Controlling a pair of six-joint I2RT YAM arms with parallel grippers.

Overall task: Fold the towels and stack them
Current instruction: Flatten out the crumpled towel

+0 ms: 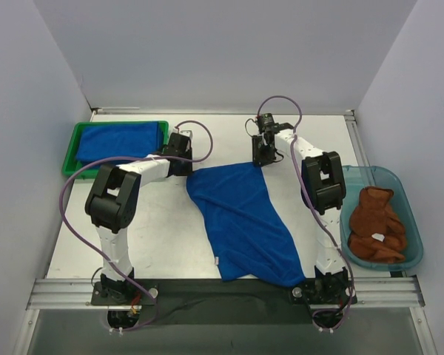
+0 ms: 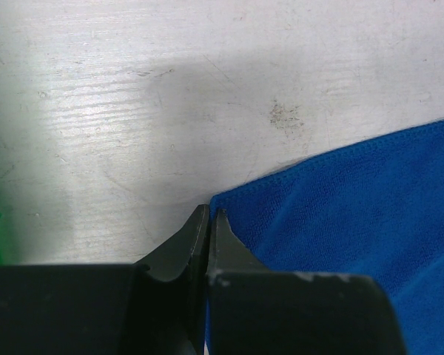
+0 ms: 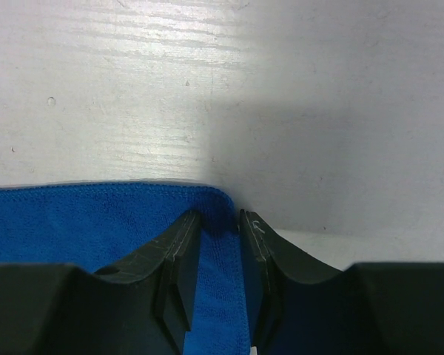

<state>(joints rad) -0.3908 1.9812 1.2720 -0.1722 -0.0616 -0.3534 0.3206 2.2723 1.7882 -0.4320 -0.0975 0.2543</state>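
Towel (image 1: 240, 222), royal blue, spread on table (image 1: 155, 237), far edge between both arms. We note left gripper (image 2: 209, 214) closed tight on its far-left corner, a blue sliver between the jaws. Right gripper (image 3: 218, 222) straddles the far-right corner, jaws narrowly apart, cloth filling the gap; clamped or not, we cannot tell.

- Show white shells and bulky black joint housings on left arm (image 1: 112, 196) and right arm (image 1: 324, 177).
- Trail lilac cables (image 1: 281, 97) in loose loops.
- End in matte black wedge fingers (image 2: 233, 248), edges scuffed pale, on left gripper (image 2: 209, 211) and right gripper (image 3: 220, 216).
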